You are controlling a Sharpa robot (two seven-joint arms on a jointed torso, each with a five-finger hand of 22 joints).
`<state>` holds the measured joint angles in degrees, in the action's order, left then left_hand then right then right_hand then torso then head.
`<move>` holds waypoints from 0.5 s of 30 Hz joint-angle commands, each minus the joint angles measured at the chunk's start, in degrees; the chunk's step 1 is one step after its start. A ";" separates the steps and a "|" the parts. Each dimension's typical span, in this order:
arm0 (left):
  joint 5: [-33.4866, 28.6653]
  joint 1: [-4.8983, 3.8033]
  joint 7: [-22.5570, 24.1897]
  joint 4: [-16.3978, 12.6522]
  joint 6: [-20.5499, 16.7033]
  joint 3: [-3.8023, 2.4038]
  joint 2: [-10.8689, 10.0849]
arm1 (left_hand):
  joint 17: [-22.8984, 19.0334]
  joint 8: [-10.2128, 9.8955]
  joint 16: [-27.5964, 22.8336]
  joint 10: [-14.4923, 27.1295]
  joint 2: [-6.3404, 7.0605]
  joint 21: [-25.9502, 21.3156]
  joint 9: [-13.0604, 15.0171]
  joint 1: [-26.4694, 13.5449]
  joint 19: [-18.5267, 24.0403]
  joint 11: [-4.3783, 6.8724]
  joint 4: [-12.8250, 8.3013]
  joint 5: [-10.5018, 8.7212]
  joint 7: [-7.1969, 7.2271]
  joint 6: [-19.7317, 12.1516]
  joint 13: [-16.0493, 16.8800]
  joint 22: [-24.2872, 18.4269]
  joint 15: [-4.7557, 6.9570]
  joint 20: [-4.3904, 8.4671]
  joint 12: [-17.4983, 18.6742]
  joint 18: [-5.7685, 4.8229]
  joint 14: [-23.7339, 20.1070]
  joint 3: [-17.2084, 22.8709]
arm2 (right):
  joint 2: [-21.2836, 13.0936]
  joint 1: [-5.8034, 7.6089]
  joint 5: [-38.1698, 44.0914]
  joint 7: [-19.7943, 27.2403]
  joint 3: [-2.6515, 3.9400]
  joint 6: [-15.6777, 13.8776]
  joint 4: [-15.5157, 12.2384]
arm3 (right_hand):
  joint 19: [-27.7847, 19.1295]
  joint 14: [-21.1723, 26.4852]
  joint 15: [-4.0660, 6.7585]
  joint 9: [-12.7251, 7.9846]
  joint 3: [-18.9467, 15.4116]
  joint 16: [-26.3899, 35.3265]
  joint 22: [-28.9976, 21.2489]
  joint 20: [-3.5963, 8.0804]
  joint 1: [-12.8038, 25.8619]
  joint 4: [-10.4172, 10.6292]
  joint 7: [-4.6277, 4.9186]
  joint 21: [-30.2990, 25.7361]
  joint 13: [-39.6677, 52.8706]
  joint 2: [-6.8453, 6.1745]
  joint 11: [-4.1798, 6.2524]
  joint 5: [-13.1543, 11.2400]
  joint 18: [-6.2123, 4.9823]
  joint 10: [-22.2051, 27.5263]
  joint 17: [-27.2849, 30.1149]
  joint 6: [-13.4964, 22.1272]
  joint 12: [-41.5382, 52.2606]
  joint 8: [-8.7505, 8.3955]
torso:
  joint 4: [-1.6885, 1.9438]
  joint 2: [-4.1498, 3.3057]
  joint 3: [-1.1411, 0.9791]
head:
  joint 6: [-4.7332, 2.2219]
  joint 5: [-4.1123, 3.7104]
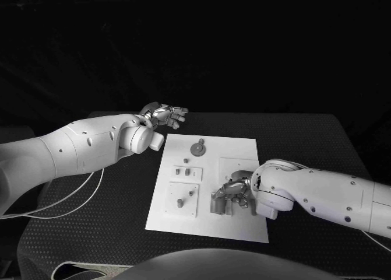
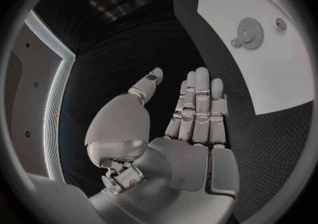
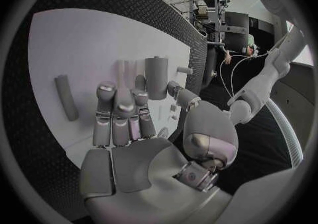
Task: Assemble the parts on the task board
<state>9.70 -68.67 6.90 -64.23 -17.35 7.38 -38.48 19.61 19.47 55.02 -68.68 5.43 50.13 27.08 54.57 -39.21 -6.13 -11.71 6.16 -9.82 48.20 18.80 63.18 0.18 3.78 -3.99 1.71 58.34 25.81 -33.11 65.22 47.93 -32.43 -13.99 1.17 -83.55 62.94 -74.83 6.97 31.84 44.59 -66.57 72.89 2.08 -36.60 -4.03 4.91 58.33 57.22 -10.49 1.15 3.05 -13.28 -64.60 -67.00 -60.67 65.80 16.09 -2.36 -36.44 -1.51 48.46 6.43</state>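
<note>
head view: the task board [image 1: 237,230] lies mid-table; a gear [image 1: 198,149] sits at its far end. the left hand [image 1: 164,115] hovers beyond the board's far-left corner, the right hand [image 1: 231,193] over its near right.

left wrist view: left hand [image 2: 192,123] flat, fingers straight, holding nothing.

right wrist view: right hand [image 3: 129,123] extended above a grey cylinder [image 3: 157,77], gripping nothing.

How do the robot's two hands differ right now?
The left hand is raised beyond the far left corner of the task board, while the right hand is raised over the board's near right part. The left hand is well clear of the parts, with fingers straight and holding nothing; the right hand's fingers reach toward an upright grey cylinder, though I cannot tell if they touch it. Both are silver hands on white arms.
</note>
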 commanded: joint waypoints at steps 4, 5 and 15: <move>-0.23 -0.09 0.17 -0.09 0.67 -0.03 0.10 | 0.07 0.24 -0.27 0.33 0.18 -0.19 -0.09 -0.55 0.30 0.11 0.30 -0.32 -0.13 -0.42 -0.09 0.10 -0.30 1.74 0.06 -0.05 -0.02 -0.06 | 0.14 -0.39 0.37 0.34 -0.19 0.78 0.27 | -0.10 0.02 0.23 0.10 -0.05 -0.19 -0.09 0.32 0.01 0.44 0.09 0.23 0.06 -0.69 0.19 -0.26 -1.72 0.04 0.08 0.57 0.20 -0.23 | -0.01 -0.01 0.00 | -0.08 -0.05; -0.23 -0.09 0.14 -0.10 0.69 -0.03 0.10 | 0.08 0.24 -0.27 0.32 0.18 -0.20 -0.10 -0.56 0.30 0.11 0.31 -0.32 -0.13 -0.42 -0.09 0.10 -0.30 1.74 0.06 -0.05 -0.02 -0.06 | 0.15 -0.39 0.37 0.38 -0.19 0.70 0.30 | -0.12 0.05 0.22 0.13 -0.08 -0.19 -0.12 0.34 0.05 0.57 0.10 0.23 0.07 -1.22 0.19 -0.26 -1.72 0.07 0.09 0.62 0.20 -0.23 | -0.01 -0.01 0.00 | -0.08 -0.05; -0.23 -0.09 0.16 -0.09 0.83 -0.03 0.08 | 0.10 0.25 -0.28 0.33 0.22 -0.21 -0.12 -0.59 0.30 0.10 0.35 -0.33 -0.14 -0.44 -0.09 0.13 -0.30 1.74 0.05 -0.05 -0.02 -0.06 | 0.20 -0.40 0.57 0.66 -0.19 -0.02 0.45 | -0.07 0.10 0.21 0.41 -0.58 -0.24 -0.32 0.43 0.74 2.15 0.13 0.34 0.11 -3.20 0.16 -0.25 -1.72 0.13 0.14 0.82 0.21 -0.13 | 0.00 -0.02 -0.02 | -0.16 -0.02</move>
<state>9.69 -68.67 6.80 -64.22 -17.30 7.38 -38.48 19.65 19.47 55.02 -68.68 5.53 50.13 27.03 54.47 -39.21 -6.13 -11.71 6.16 -9.82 48.20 18.81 63.23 0.18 3.78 -3.99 1.71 58.34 25.81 -33.02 65.13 47.97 -32.07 -14.02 1.06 -83.25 62.93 -74.82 6.96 32.30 43.94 -66.57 72.61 2.06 -35.68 -2.11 4.91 58.33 57.28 -13.22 1.14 3.05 -13.31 -64.61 -66.93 -60.22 65.82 16.11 -2.38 -36.45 -1.52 48.28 6.42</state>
